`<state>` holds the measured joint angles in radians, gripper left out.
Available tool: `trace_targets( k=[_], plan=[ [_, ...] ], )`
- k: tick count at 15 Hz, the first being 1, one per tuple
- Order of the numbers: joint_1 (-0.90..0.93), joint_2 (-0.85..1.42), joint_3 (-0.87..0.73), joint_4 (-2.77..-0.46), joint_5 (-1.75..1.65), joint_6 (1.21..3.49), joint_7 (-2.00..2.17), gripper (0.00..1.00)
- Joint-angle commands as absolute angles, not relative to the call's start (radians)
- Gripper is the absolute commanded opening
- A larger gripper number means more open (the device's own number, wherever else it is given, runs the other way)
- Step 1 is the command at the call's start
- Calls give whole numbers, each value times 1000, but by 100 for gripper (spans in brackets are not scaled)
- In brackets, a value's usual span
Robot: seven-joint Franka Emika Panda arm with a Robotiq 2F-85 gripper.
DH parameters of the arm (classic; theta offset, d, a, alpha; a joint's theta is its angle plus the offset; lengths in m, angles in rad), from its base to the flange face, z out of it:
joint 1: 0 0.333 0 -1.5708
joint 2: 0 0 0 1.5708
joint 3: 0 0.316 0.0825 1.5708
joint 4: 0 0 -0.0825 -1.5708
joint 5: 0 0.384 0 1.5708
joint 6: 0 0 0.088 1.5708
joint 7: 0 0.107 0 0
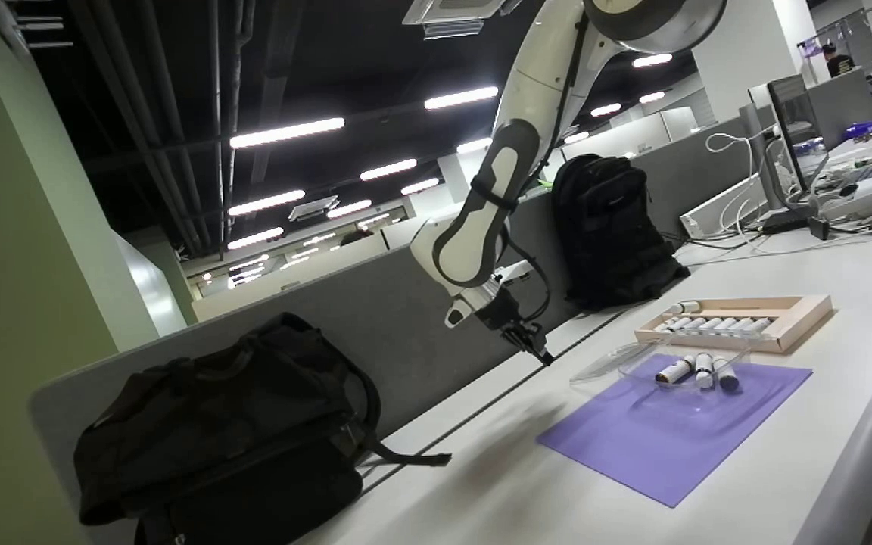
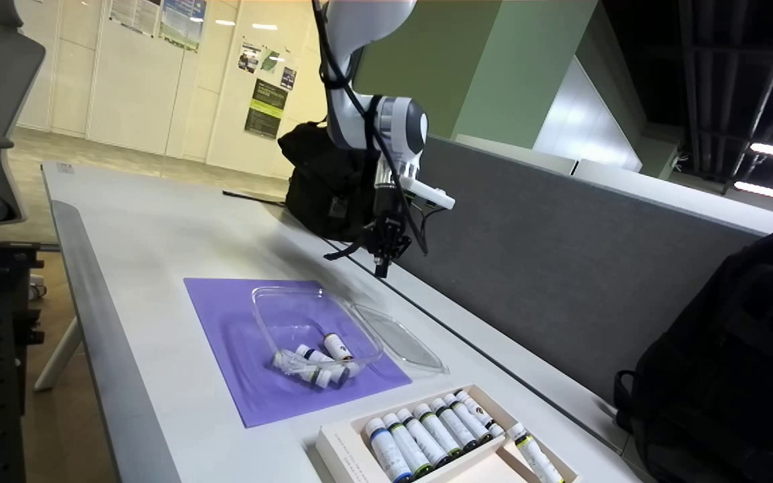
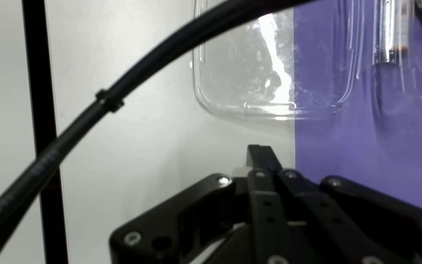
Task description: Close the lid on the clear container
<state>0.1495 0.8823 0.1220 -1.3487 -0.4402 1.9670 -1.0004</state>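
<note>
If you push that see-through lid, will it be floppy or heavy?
The lid looks thin, so it's probably light and might bend a little. It looks ridged around the edge, so it may not flop much. Its shiny glints suggest it could be slippery.

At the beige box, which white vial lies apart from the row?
The rightmost vial in an exterior view, lying alone at the edge of the beige box; the other vials there lie packed side by side.

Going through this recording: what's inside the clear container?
In both exterior views, three white-labelled vials lie inside the clear container, showing through its transparent side. Their undersides, and the part of its floor directly beneath them, are covered and cannot be seen.
</note>
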Motion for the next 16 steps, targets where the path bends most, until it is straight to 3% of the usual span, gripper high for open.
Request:
trace_targets(
  k=[1,16],
  plan=[
    [159,884,111,-1343,-431,1966,-1005,1],
    [192,1035,102,-1277,-460,1955,-1130,0]
  ],
)
